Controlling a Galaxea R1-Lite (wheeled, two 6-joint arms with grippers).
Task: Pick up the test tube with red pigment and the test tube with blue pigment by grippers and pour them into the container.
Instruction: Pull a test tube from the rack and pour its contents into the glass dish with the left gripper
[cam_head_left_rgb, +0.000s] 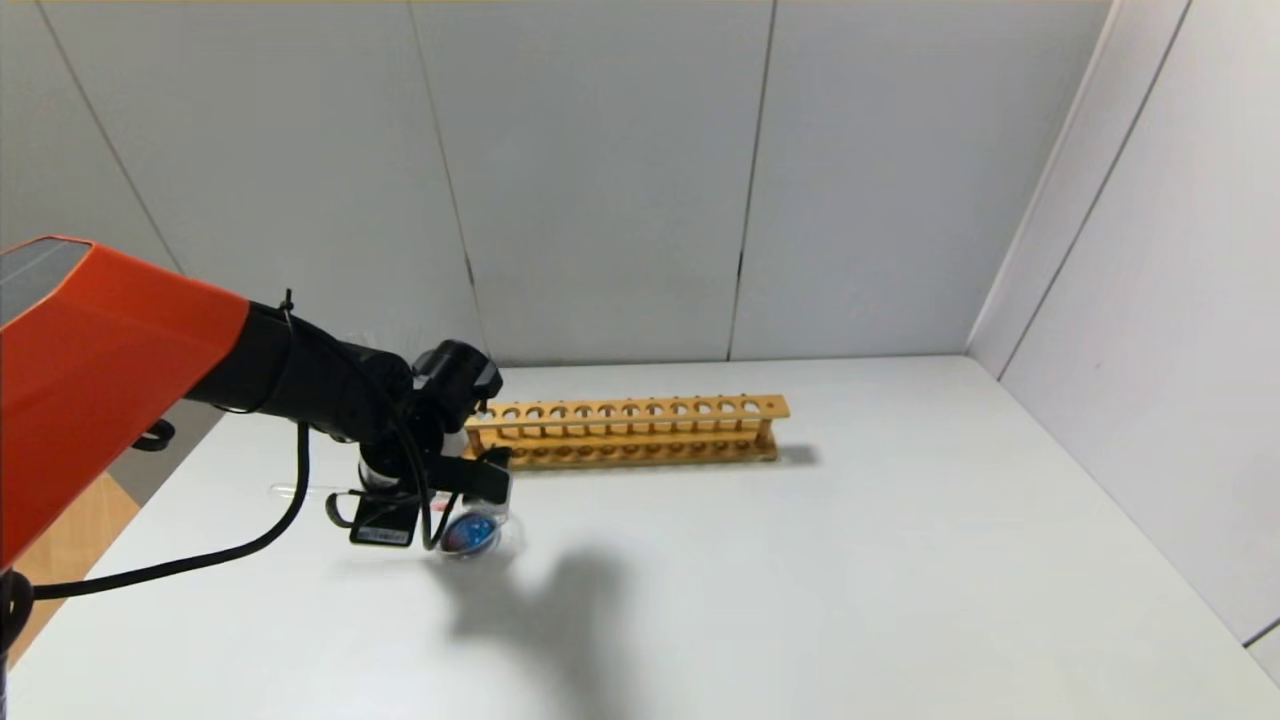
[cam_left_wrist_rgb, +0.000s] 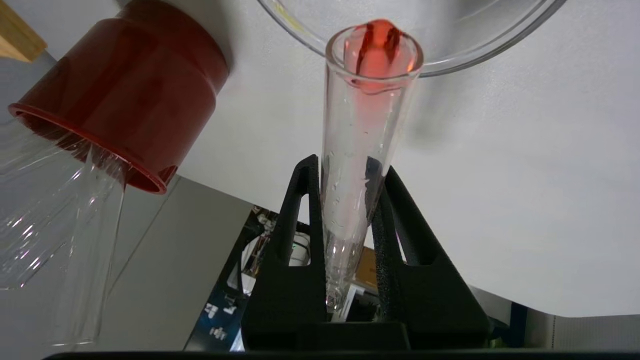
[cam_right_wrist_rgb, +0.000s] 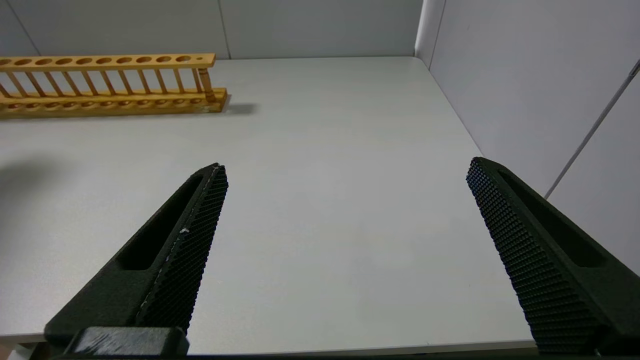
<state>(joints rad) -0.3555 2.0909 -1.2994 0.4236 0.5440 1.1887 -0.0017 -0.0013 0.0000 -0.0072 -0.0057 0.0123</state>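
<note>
My left arm (cam_head_left_rgb: 120, 350) is stretched out forward over the left side of the table, orange shell up top, black cabled wrist bent down. My left gripper (cam_left_wrist_rgb: 350, 165) is clamped tight on the test tube with red pigment (cam_left_wrist_rgb: 362, 145), both black fingers (cam_left_wrist_rgb: 300, 240) pressing its sides. My right gripper (cam_right_wrist_rgb: 345, 172) is held high above the table's right side, fingers (cam_right_wrist_rgb: 190, 240) spread wide apart, holding nothing.
</note>
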